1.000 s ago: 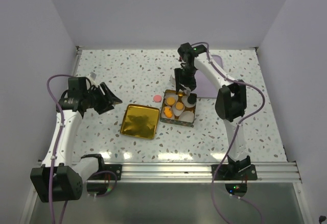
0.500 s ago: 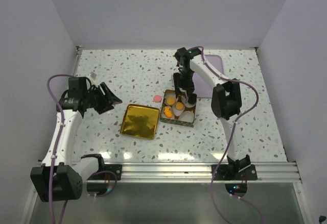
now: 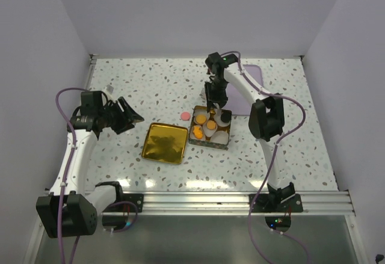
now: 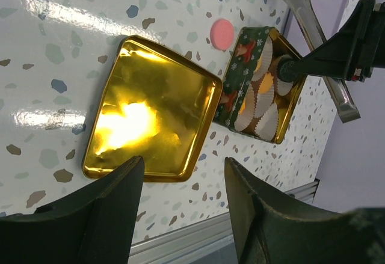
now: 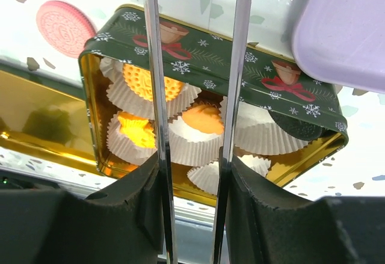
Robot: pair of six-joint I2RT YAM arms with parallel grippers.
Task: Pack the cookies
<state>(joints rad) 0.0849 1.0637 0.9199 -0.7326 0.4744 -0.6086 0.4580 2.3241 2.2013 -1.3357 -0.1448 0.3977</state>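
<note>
Small round orange cookies (image 5: 147,80) with embossed faces sit in white pleated paper cups (image 5: 252,135) inside a square dark-green metal tin (image 5: 198,53) near the middle of the speckled desk (image 3: 150,83). A black cookie (image 5: 296,127) lies in a cup at one corner of the tin. A flat pink cookie (image 5: 65,28) rests on the desk just off the tin, at 10 o'clock from it in the top view.

The right gripper (image 3: 213,106) hangs over the tin's 12 o'clock edge. Its jaws are narrowly parted, holding a pair of silver tongs whose arms show as two thin bright strips. The left gripper (image 4: 183,171), at 10 o'clock from the square gold tin lid (image 4: 153,125), has its jaws spread wide and holds nothing.

The tin's sides show white snowflakes and bells with red bows. The pink cookie's embossing is too fine to read.
</note>
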